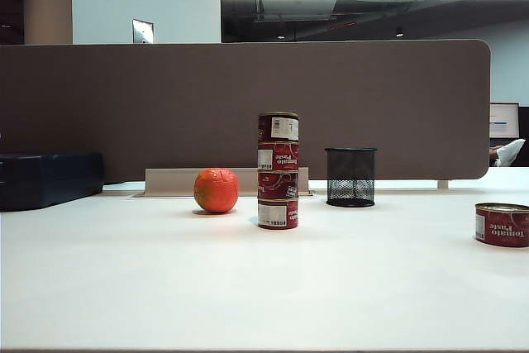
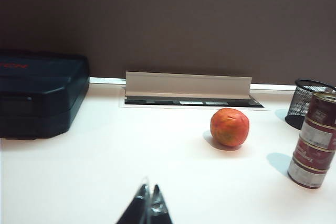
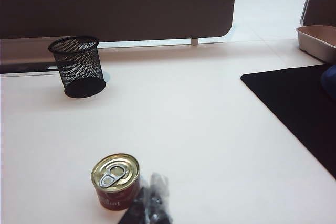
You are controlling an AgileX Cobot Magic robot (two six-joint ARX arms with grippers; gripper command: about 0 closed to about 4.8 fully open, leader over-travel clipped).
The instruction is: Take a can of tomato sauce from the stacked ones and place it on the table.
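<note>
A column of several dark-red tomato paste cans, the stacked ones (image 1: 278, 171), stands mid-table on the white table (image 1: 264, 287); the left wrist view also shows the stacked ones (image 2: 314, 140). One can of tomato sauce (image 1: 502, 225) stands upright and alone at the far right of the table. In the right wrist view this can of tomato sauce (image 3: 115, 179) shows its gold pull-tab lid, and my right gripper (image 3: 153, 195), blurred and shut with nothing in it, sits close beside it. My left gripper (image 2: 149, 196) is shut and empty, raised over bare table, well away from the stack. Neither gripper shows in the exterior view.
An orange-red fruit (image 1: 216, 190) lies left of the stack and a black mesh cup (image 1: 350, 177) right of it. The brown divider panel (image 1: 248, 105) closes the back. A dark blue case (image 1: 50, 178) sits far left. A black mat (image 3: 299, 103) and a beige tray (image 3: 317, 40) lie beyond the lone can.
</note>
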